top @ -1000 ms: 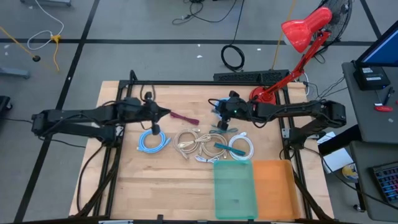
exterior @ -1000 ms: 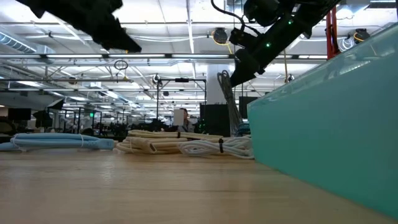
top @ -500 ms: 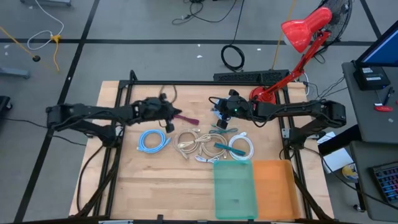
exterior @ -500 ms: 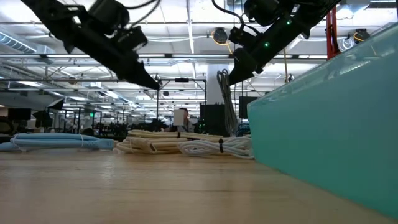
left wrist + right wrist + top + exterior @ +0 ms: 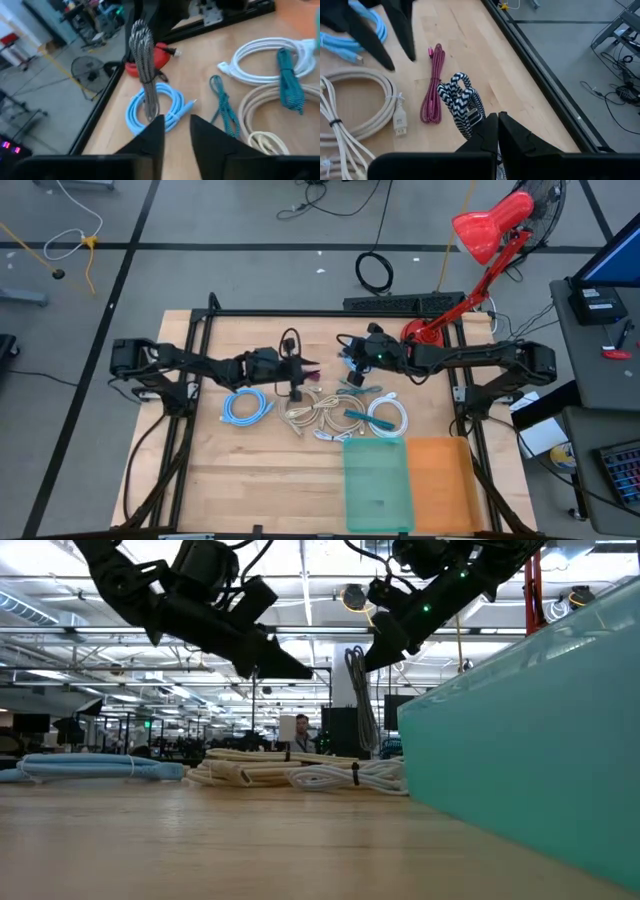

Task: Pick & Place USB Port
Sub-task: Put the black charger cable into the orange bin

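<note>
A black-and-white braided cable bundle (image 5: 462, 97) sits in my shut right gripper (image 5: 497, 117) above the table's far middle (image 5: 350, 368). In the left wrist view the bundle (image 5: 144, 65) hangs upright just ahead of my open left gripper (image 5: 175, 122). Whether the left fingers touch its lower end I cannot tell. The left gripper (image 5: 302, 370) hovers over a magenta cable (image 5: 432, 85) lying flat on the wood. A teal bin (image 5: 378, 483) and an orange bin (image 5: 440, 478) stand at the near edge. My right gripper pinches the braided bundle between its two fingers at one end (image 5: 472, 119), beside a dark tie. The fingers slant down from the table's right. The bundle is lifted clear of the table, its looped end (image 5: 452, 82) sticking out past the fingertips.
Coiled cables lie between the grippers and the bins: light blue (image 5: 245, 407), beige (image 5: 310, 408), white (image 5: 388, 416), two teal bundles (image 5: 360, 416), and a small blue coil (image 5: 160, 102) below the right gripper. A red lamp (image 5: 478, 235) stands at the far right corner.
My left arm has reached toward the table's right, its gripper travelling from above the light blue coil's far side to just beside the right gripper and the hanging bundle. The bundle has stayed where it was.
</note>
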### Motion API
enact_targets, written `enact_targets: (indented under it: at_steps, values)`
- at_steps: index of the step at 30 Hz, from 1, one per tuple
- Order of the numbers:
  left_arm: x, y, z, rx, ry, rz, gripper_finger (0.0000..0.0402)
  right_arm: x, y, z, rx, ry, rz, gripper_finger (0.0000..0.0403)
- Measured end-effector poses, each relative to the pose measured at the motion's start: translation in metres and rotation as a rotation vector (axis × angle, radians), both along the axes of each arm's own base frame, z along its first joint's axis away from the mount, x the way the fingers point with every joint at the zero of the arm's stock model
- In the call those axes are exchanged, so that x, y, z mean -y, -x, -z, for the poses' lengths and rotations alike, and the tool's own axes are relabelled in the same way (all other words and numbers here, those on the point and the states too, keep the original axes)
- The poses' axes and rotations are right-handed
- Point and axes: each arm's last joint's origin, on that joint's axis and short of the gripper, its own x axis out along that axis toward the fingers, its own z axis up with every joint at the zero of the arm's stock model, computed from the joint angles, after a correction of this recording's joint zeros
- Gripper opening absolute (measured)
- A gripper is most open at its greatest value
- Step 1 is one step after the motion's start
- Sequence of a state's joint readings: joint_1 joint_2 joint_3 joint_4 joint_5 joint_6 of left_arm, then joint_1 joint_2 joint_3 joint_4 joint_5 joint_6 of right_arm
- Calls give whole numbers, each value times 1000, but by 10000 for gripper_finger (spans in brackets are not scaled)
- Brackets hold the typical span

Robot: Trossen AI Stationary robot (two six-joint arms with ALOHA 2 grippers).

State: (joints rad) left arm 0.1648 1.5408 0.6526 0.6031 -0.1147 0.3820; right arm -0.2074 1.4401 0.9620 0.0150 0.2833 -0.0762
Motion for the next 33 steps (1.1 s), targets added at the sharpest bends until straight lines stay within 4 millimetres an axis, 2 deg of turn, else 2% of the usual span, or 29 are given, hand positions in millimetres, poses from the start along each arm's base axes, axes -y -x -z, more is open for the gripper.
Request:
enact_targets:
  at_steps: [8, 10, 13, 17, 23, 33]
  values:
    - [-3, -1, -5, 15, -12, -95, 223, -18, -9, -37, 58, 0, -57, 0]
    - [-2, -1, -5, 11, -23, -91, 242, -27, -13, -50, 104, 6, -85, 0]
    - [0, -2, -6, 20, -40, -80, 261, -37, -16, -59, 117, 8, -120, 0]
    - [4, -4, -9, 52, -61, -59, 264, -45, -17, -63, 124, 9, -141, 0]
    - [10, -6, -15, 129, -16, 73, 246, -45, -17, -63, 125, 8, -143, 0]
    - [6, -7, -25, 235, 4, 106, 241, -48, -21, -65, 168, 12, -153, 0]
